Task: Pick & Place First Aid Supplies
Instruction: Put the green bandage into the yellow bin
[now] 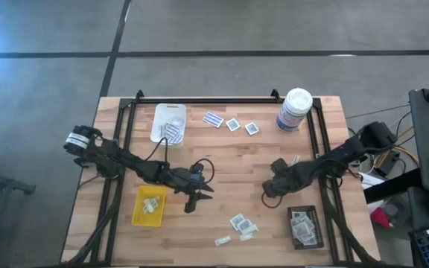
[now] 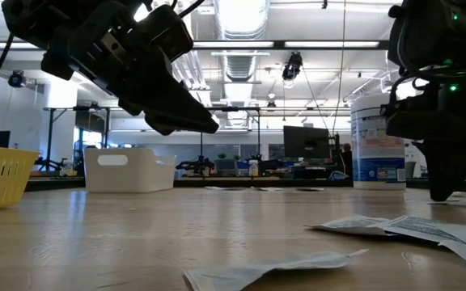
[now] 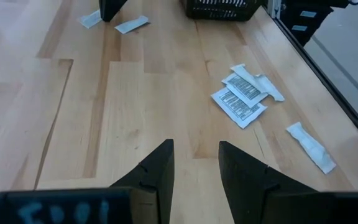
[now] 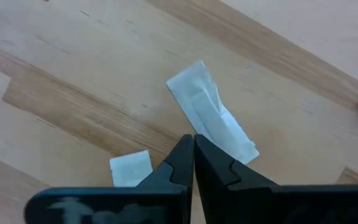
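The sorting is partly done: packets are lying in the white tray (image 1: 164, 114), yellow tray (image 1: 141, 214) and black tray (image 1: 309, 214), while others are waiting on the counter (image 1: 229, 160). The left claw (image 3: 196, 163) is hovering spread and empty. The right claw (image 4: 193, 155), pressed together, is reaching a pale strip (image 4: 211, 113) near the right edge, its long axis diagonal.

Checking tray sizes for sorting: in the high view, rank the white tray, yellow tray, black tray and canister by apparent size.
1. white tray
2. black tray and yellow tray, too alike to rank
3. canister, though its height brings it nearer the overhead camera
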Tool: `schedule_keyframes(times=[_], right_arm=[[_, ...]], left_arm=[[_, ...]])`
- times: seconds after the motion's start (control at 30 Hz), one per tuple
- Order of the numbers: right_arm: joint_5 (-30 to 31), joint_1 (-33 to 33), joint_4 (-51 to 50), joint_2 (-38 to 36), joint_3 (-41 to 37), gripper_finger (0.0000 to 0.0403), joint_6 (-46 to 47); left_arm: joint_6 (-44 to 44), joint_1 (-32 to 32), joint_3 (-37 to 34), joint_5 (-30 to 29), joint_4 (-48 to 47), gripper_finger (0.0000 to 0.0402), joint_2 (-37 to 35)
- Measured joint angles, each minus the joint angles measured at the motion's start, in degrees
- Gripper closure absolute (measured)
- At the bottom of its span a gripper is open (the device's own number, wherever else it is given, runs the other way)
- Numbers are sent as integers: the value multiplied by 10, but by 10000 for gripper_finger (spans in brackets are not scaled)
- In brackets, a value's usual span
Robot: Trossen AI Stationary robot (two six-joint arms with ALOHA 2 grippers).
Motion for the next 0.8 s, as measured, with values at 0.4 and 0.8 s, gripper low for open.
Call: schedule_keyframes(times=[0.4, 0.8], right_arm=[[-60, 1, 22, 2, 22, 394, -11], [-63, 6, 32, -5, 41, 394, -23]], left_arm=[[9, 0, -2, 0, 0, 283, 0], [9, 0, -2, 0, 0, 283, 0]])
